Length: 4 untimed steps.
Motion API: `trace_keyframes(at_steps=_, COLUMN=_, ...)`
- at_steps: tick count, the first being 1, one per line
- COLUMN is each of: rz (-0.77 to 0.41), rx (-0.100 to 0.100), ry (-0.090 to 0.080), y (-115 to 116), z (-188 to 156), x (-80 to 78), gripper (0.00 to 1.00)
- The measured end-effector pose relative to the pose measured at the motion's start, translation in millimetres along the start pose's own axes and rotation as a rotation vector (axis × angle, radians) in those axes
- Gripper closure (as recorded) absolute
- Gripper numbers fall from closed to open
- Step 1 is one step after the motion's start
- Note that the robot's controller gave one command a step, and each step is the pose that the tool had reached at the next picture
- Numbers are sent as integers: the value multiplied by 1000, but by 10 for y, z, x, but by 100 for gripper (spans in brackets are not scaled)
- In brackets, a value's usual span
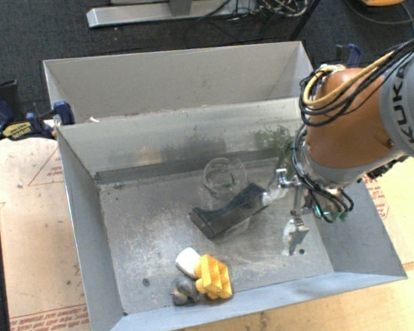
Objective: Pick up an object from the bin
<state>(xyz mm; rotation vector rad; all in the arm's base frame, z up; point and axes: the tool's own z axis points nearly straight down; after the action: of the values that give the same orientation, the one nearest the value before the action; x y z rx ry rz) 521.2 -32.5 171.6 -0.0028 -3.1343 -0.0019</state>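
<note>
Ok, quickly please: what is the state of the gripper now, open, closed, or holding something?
Gripper: cannot be told; it hangs to the right of the dark flat object.

In the bin [85,213] a cup [223,175] lies behind a handle [226,213], a block [214,277] before it, the claw [297,241] right of both.

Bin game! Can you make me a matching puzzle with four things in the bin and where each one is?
Things:
1. yellow block
2. clear cup
3. black thing
4. pincer

Places:
A. right side of the bin, over bare floor
B. nearest the back wall
C. at the front, beside a white lump
D. in the middle, just in front of the cup

Pairs: 1-C, 2-B, 3-D, 4-A
</note>
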Motion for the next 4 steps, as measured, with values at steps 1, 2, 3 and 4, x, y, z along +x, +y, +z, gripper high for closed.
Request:
trace_keyframes(at_steps=1, rz=-1, rx=1, ry=-8, y=0, z=-40, x=-18, gripper=0)
trace_keyframes(at_steps=2, rz=85, rx=1, ry=-15, y=78, z=117, x=-260, gripper=0)
trace_keyframes(at_steps=3, rz=161, rx=0, ry=-17, y=392, z=358, x=-429, gripper=0)
trace_keyframes(at_steps=4, rz=-85, rx=1, ry=-18, y=438, z=448, x=-661, gripper=0)
